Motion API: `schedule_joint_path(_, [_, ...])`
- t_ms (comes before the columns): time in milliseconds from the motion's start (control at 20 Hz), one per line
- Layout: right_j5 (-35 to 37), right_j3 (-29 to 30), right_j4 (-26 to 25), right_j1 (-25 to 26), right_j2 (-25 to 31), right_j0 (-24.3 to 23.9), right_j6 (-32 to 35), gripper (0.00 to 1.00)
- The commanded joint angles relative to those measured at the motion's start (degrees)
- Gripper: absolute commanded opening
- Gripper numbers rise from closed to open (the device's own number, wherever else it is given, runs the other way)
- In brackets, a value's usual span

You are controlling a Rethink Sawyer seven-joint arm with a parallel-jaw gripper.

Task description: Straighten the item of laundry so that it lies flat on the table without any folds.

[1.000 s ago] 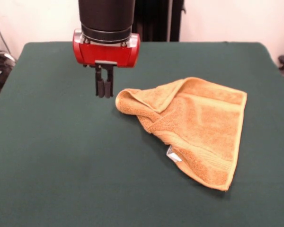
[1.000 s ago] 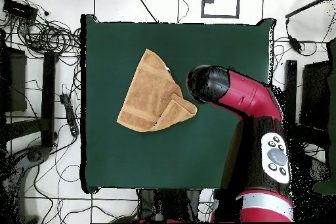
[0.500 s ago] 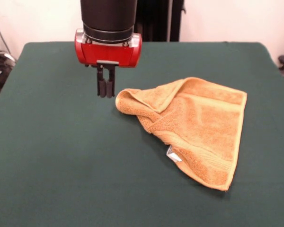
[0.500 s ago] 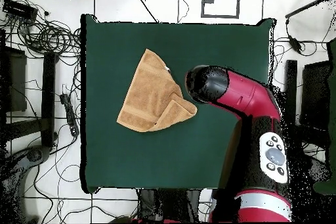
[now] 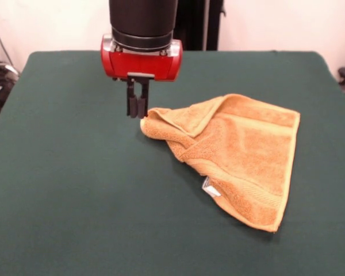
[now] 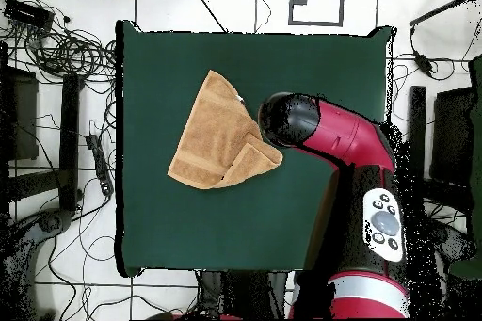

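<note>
The gripper (image 5: 137, 110) has its two dark fingers pressed together with no gap showing between them, and they pinch nothing; the tips hang well above the level of the bunched, rolled corner of the towel (image 5: 241, 155), at its left end in the front view, and they stand clear of the cloth.

The arm (image 5: 142, 23) comes straight down from the top of the front view as a black cylinder ending in a red wrist block (image 5: 141, 57), with the fingers pointing vertically at the table (image 5: 75, 190); in the overhead view the arm (image 6: 334, 138) reaches from the base at the bottom right, its black rounded end hiding the gripper and lying just beside the towel's (image 6: 221, 138) right edge.

The towel lies on the dark green table, to the right of centre in the front view; it is not flat; one corner is folded over toward the middle and the left end is gathered into a thick roll, so the cloth reads as a rough triangle with woven bands along its edges.

A small white tag (image 5: 210, 187) sticks out at the lower left edge of the towel; any writing on it is too small to read.
</note>
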Motion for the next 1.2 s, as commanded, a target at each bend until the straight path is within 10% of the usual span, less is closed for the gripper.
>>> schedule_joint_path(50, [5.0, 1.8, 3.0, 4.4, 1.8, 2.5, 16.6, 0.00])
schedule_joint_path(1200, [3.4, 1.6, 5.7, 5.1, 2.1, 3.8, 17.9, 0.00])
